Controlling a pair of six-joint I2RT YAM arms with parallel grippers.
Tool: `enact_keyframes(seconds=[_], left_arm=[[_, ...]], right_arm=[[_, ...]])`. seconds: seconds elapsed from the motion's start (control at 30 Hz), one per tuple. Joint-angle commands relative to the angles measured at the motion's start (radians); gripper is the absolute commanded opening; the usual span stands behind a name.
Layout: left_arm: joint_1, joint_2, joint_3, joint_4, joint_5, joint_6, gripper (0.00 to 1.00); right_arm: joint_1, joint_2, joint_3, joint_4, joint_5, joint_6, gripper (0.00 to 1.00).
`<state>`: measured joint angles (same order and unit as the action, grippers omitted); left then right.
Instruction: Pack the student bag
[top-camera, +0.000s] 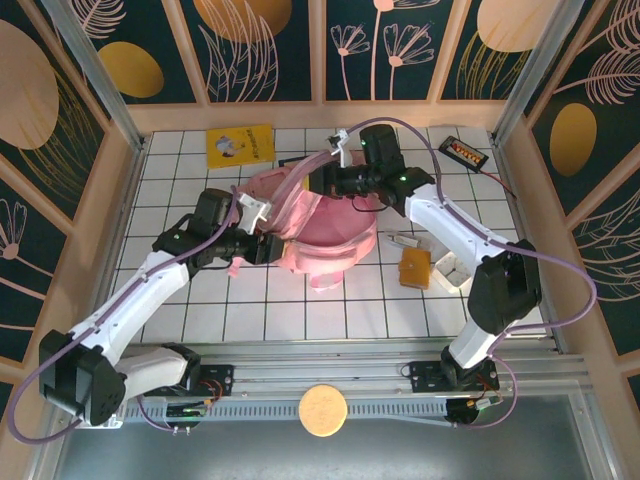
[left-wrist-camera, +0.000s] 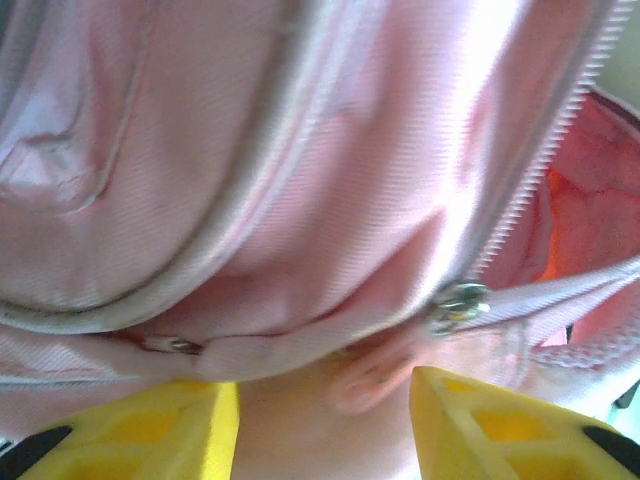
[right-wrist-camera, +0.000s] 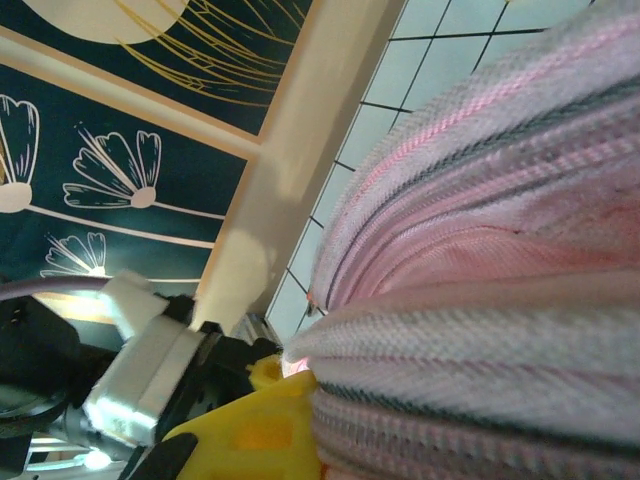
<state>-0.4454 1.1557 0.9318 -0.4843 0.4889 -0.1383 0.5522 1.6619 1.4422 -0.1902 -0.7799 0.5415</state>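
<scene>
White square-tiled tabletop (top-camera: 180, 190), dark grout lines. Walls: dark teal panels (top-camera: 265, 45) with gold discs and pale pink plant outlines, set in light wooden framing (top-camera: 320, 114). Aluminium rail (top-camera: 330, 360) along near edge.

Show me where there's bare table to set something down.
Free: the near tile strip between the student bag and the front rail, and the far-left tiles beside the yellow booklet. Crowded: right of the bag, around the orange item and white box.
</scene>
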Motion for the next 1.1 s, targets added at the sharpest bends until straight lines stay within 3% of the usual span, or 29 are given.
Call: enact_keyframes(seconds=[0.0,0.17,0.47,0.6,0.73,0.87,1.07], left_arm=[[-0.009,-0.033,0.000,0.024,0.022,0.118,0.47],[-0.018,-0.041,-0.005,0.111,0.027,0.094,0.49],[-0.022,0.043,0.035,0.029,0.011,0.201,0.47],[-0.022,0.069,0.035,0.026,0.023,0.214,0.35],[-0.023,0.092,0.057,0.018,-0.011,0.205,0.02],[-0.023,0.094,0.070,-0.018,-0.075,0.201,0.00],[0.002,0.084,0.081,-0.120,-0.263,0.164,0.00]], right_arm=[[0.009,0.001,0.069,0.120,-0.041,0.022,0.00],[0.022,0.006,0.083,0.111,-0.030,0.022,0.00],[0.029,0.011,0.098,0.117,-0.013,0.035,0.00],[0.031,0.010,0.100,0.118,-0.005,0.038,0.00],[0.034,0.010,0.100,0.117,0.001,0.040,0.00],[0.034,0.006,0.092,0.107,0.006,0.032,0.00],[0.016,-0.013,0.068,0.090,0.021,0.019,0.00]])
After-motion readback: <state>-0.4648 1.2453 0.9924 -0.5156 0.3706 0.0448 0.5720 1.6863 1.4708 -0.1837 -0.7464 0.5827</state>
